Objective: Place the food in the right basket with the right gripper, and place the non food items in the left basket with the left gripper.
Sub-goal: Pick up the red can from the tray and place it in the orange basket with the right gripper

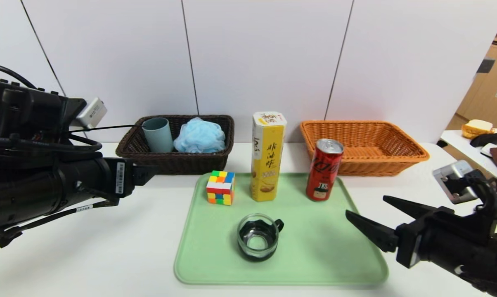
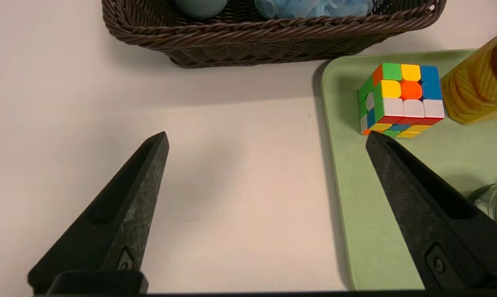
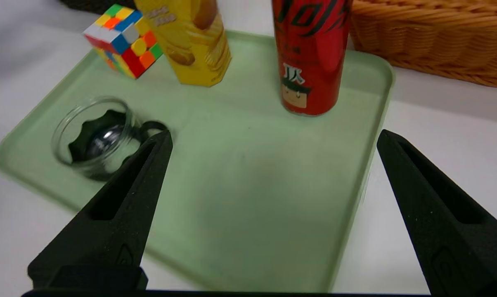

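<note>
while apart, puzzle cube (image 2: 401,99) just beyond open left tool (image 2: 265,138)

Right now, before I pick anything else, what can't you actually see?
- Dark basket floor: head view, hidden by the cup and sponge.
- Left gripper: open in its wrist view; head view, fingers hidden behind its arm.
- Snack carton and can tops: right wrist view, cut off.
</note>
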Robot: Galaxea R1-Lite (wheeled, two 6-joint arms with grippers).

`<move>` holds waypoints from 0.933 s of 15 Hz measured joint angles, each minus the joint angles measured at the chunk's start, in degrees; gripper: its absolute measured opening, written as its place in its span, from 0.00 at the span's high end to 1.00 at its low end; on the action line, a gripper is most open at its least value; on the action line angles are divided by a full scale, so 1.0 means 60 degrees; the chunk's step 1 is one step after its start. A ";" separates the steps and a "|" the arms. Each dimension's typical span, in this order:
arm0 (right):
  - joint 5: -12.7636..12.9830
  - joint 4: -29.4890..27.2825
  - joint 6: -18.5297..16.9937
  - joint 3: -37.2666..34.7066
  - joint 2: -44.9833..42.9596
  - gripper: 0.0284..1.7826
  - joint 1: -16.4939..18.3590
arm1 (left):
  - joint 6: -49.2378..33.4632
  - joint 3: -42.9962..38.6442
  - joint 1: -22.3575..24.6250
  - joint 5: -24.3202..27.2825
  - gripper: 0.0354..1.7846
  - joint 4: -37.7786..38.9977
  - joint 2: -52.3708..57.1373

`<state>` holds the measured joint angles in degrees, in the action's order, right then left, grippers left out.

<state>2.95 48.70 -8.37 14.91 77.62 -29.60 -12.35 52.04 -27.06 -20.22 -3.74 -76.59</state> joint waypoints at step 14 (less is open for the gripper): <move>0.2515 0.6396 -0.0077 0.0045 0.4980 0.04 -0.0983 | -0.0004 0.0012 0.0022 -0.0004 0.06 0.0014 -0.0106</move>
<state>18.04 87.08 -8.84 15.18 107.50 -35.50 -12.37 52.11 -26.93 -20.25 -3.66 -77.23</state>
